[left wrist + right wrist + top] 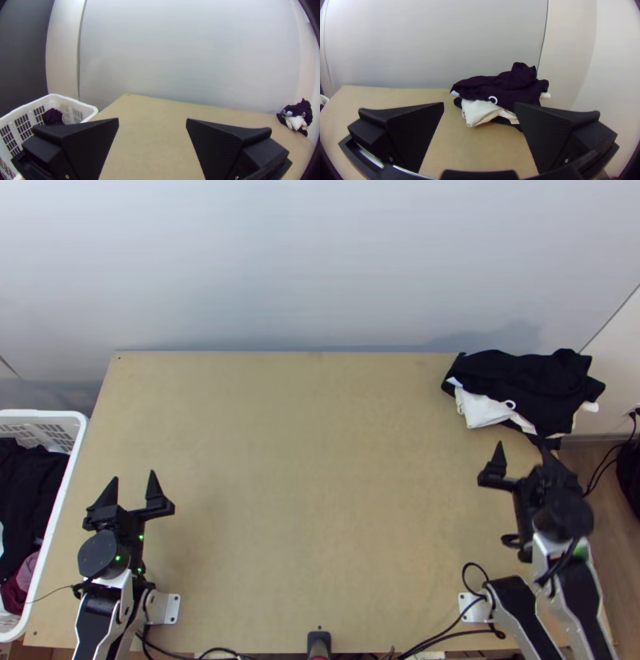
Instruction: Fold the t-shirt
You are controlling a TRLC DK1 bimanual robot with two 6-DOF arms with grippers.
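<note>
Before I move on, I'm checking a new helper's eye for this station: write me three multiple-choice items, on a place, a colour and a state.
1. Where is the white basket?
A) on the middle of the table
B) beside the table, at the top view's left
C) beyond the table's far edge

2. Which colours make up most of the clothes pile?
A) black and white
B) green and orange
C) yellow and pink

3. How is the left pincer?
A) shut on cloth
B) shut on nothing
C) open

Key:
1 B: its rim runs along that side.
2 A: black cloth lies over white.
3 C: its fingertips stand well apart.
</note>
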